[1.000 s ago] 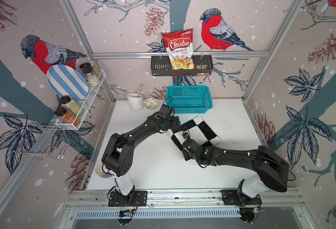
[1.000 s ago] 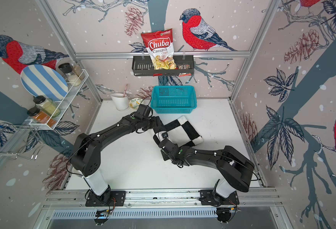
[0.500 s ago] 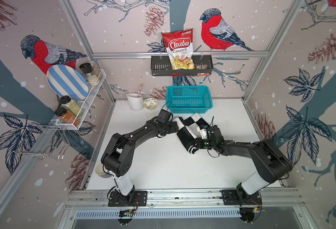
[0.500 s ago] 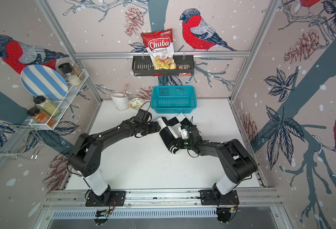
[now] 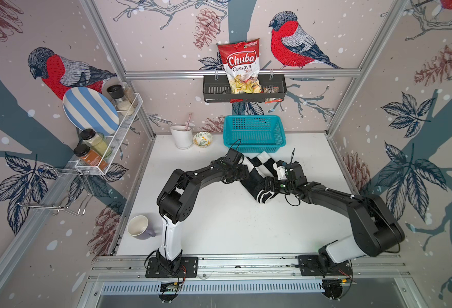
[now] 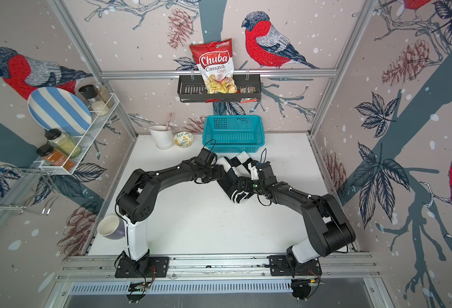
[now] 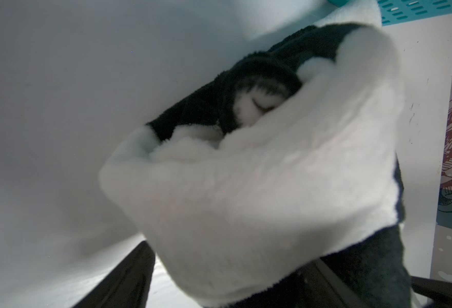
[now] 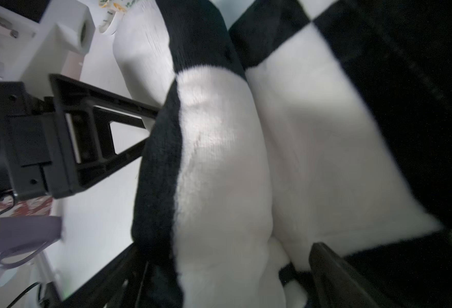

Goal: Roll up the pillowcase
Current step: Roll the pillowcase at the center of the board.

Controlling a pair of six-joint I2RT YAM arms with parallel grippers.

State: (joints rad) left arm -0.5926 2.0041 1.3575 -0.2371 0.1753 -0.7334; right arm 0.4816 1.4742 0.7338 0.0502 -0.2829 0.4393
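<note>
One plush checkered pillowcase point(image 5: 259, 165), rolled thick | left hand point(image 5: 244, 170) wide astride its end, grip unclear | right hand point(image 5: 264, 185) spread wide

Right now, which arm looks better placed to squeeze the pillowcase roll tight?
Probably the right. The right tool stands open astride the rolled pillowcase, a finger on each side, so closing would clamp it. The left tool meets only the end by the teal basket.

Pillowcase point(image 5: 258, 169) on table point(image 5: 232, 221), just before basket point(image 5: 254, 146), between left end effector point(image 5: 242, 170) and right end effector point(image 5: 268, 184), mug point(image 5: 139, 226) front left.
</note>
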